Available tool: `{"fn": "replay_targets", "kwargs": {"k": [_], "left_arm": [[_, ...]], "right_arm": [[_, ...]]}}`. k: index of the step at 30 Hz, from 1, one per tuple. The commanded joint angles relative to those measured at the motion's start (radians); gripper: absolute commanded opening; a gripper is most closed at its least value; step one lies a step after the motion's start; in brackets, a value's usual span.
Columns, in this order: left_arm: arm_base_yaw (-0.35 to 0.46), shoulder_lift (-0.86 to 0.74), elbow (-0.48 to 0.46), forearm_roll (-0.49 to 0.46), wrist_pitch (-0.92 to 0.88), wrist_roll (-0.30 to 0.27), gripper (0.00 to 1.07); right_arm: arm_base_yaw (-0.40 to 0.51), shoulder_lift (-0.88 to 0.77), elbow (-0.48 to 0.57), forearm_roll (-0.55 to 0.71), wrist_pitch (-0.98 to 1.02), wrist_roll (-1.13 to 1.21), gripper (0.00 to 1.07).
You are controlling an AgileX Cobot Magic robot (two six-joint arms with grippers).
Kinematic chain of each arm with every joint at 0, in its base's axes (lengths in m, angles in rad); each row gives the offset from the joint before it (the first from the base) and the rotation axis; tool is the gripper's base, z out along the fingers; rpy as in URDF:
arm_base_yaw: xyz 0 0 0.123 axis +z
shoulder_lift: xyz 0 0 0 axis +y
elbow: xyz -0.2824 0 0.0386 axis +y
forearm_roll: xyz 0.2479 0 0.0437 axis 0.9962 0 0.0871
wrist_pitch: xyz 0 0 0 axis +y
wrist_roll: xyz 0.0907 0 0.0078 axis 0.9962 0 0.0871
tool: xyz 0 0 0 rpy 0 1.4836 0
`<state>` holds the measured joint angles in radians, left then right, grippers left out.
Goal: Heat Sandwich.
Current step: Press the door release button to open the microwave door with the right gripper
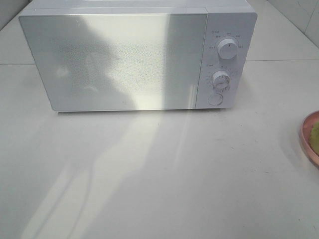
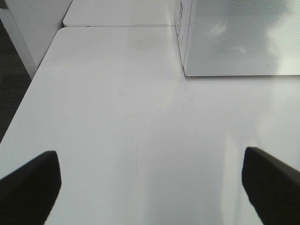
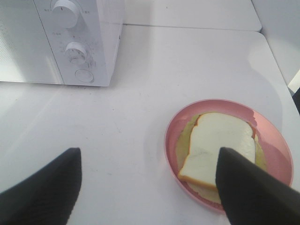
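We find the left claw (image 2: pixel 150 187) and the right claw (image 3: pixel 149 187) both spread wide and empty, angled down above the surface (image 2: pixel 117 117). The sandwich (image 3: pixel 218 150) lies on the pink plate (image 3: pixel 274 143), right of the shut microwave (image 1: pixel 114 59).

The left fingers (image 2: pixel 28 187) and right fingers (image 3: pixel 255 192) are blunt, matte black, possibly ribbed.

- Exterior high: elevated, facing the microwave (image 1: pixel 137 59) front, close.
- Left wrist: low over the table (image 2: pixel 117 117) — shares the door corner.
- Right wrist: angled down — shares dials (image 3: pixel 65 11), plate (image 3: pixel 274 150).
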<state>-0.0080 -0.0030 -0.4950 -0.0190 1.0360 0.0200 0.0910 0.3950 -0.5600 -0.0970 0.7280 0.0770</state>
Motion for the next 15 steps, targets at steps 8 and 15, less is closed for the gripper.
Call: {"fn": "replay_targets", "kwargs": {"k": [8,15], "left_arm": [[0.001,-0.027,0.002,0.004,-0.008,-0.002,1.03],[0.001,-0.027,0.002,0.004,-0.008,-0.002,1.03]], "right_arm": [[-0.007,0.218,-0.005,0.0,-0.211,0.008,0.76],[-0.007,0.355,-0.005,0.0,-0.37,0.009,0.76]]}}
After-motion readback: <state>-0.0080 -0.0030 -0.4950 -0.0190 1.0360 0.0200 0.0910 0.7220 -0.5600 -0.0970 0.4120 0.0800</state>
